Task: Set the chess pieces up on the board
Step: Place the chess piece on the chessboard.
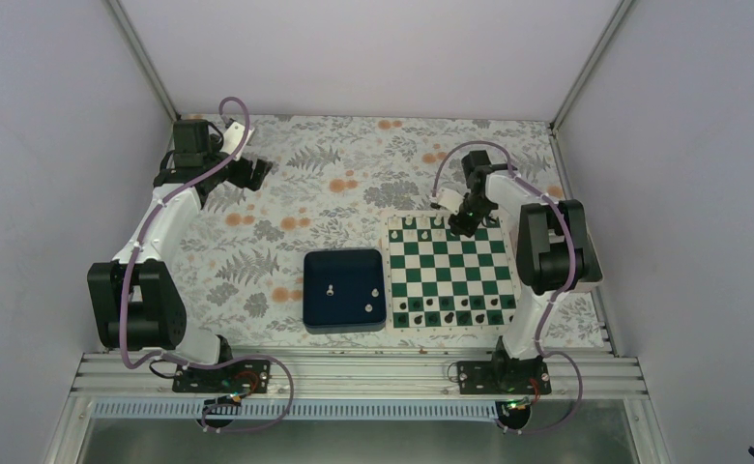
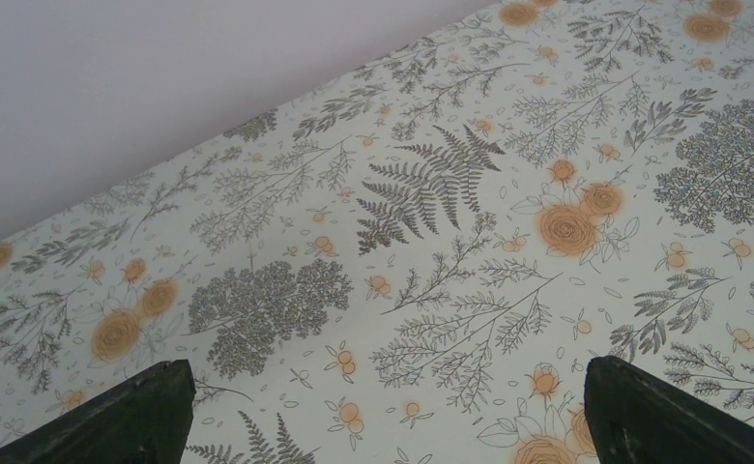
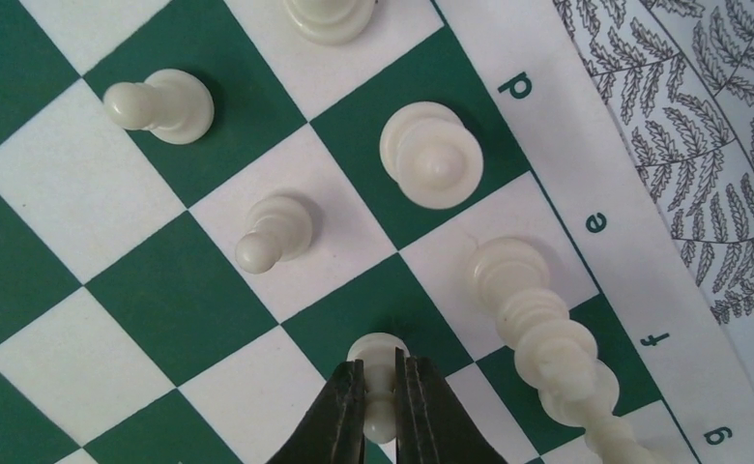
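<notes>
Right arm [image 1: 547,253] reaches over green-and-white checked board's [image 1: 450,273] far edge. Wrist view alone shows right gripper [image 3: 379,385] pinching small white plastic pawn [image 3: 377,350]. Left gripper [image 2: 385,375] spread wide, holding nothing.

Overhead, close wrist-views; board [image 1: 448,271] seemingly shared

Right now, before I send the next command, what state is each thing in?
Right hand: shut on a white pawn.
White pawn: gripped, at a green square.
Left hand: open, holding nothing, above the cloth.
Board: lying flat, middle rows bare.
Standing white pieces: upright on the board's far rows.
Black pieces: on the near rows.
Blue tray: holds three loose white pieces.
</notes>
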### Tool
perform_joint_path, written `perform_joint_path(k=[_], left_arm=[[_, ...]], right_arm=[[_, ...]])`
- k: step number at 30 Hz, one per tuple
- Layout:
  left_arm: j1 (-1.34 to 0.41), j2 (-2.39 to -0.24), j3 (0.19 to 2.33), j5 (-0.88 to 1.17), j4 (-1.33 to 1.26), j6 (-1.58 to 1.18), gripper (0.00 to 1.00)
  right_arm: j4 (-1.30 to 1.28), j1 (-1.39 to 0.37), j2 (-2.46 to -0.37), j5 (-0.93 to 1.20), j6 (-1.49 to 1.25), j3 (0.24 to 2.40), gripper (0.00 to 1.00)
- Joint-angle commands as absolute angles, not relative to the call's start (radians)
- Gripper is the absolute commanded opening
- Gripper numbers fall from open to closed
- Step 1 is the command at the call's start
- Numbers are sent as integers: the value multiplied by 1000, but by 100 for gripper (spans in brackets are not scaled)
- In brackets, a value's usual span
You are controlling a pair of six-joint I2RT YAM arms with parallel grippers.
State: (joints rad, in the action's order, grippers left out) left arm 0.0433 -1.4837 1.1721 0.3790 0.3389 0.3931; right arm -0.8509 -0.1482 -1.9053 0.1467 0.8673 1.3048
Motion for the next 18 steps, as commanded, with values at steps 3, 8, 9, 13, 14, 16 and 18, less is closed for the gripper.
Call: perform_joint_path(k=[3, 8, 9, 13, 14, 16, 18], left_arm=[[46, -1481, 1185, 414, 354, 411, 100], [45, -1479, 1183, 415, 354, 411, 100], [46, -1478, 1183, 415, 354, 411, 100], [46, -1475, 1186, 416, 358, 411, 100], [46, -1474, 1186, 416, 358, 411, 100], [46, -1473, 1184, 416, 358, 411, 100], [46, -1473, 1184, 417, 356, 412, 100]], right_arm=[[-864, -140, -1921, 170, 878, 1334, 13], [-878, -140, -1899, 179, 880, 1342, 20], [-881, -140, -1896, 181, 879, 1346, 21], [-909, -141, -1869, 175, 877, 1358, 24], [-926, -141, -1855, 174, 876, 1366, 25], [-969, -145, -1819, 183, 870, 1395, 25], [-1021, -173, -1776, 191, 861, 1427, 28]])
